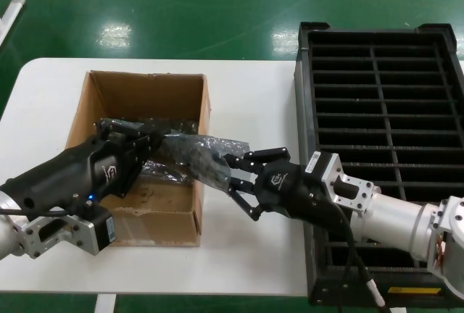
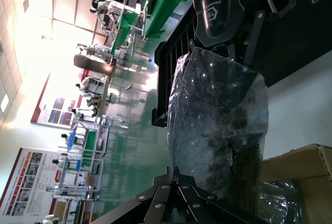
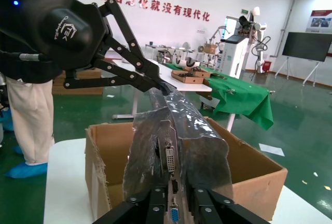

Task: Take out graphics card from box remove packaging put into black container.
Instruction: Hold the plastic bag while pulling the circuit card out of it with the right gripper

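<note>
The brown box (image 1: 145, 88) stands open on the white table. The crinkled grey-blue packaging (image 1: 196, 153) is stretched over the box's right wall between my two grippers. My left gripper (image 1: 158, 139) is shut on the bag's far end, as the left wrist view shows (image 2: 173, 171). My right gripper (image 1: 232, 174) is slightly open at the near end. In the right wrist view the graphics card's silver bracket (image 3: 170, 159), with a white and a blue port, sits between the right gripper's (image 3: 177, 193) fingers, and the bag (image 3: 155, 130) surrounds it. The black container (image 1: 377, 52) lies to the right.
More crinkled plastic (image 1: 159, 172) lies on the box floor. The container's slots hold nothing visible. White table (image 1: 254, 88) shows between box and container. Green floor lies beyond the table's far edge.
</note>
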Available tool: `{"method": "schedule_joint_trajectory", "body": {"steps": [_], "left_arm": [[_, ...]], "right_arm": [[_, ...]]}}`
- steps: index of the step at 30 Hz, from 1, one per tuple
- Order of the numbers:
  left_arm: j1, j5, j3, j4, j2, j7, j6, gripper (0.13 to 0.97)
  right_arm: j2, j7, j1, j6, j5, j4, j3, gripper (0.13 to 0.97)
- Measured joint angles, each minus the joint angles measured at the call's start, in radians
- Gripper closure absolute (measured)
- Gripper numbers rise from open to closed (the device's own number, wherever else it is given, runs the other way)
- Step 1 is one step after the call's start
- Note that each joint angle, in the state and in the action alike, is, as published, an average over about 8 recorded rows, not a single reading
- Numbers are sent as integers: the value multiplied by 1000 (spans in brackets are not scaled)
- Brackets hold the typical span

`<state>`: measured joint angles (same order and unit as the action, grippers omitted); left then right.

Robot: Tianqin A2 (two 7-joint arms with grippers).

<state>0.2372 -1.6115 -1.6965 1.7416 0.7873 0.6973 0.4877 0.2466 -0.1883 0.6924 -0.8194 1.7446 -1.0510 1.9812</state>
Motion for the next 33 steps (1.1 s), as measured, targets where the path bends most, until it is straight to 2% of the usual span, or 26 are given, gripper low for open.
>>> {"method": "schedule_joint_trajectory", "body": {"steps": [8,20,29,33], "left_arm": [[0,0,0,0,0,0,0,959],[0,0,0,0,0,0,0,959],[0,0,0,0,0,0,0,959],[0,0,0,0,0,0,0,959]], "right_arm": [[-20,-3,9,4,1,21,0,809],[-78,9,50,43,-15,101,3,832],[-62,27,32,41,-15,56,1,906],[-42,45,12,38,-19,11,5,907]]}}
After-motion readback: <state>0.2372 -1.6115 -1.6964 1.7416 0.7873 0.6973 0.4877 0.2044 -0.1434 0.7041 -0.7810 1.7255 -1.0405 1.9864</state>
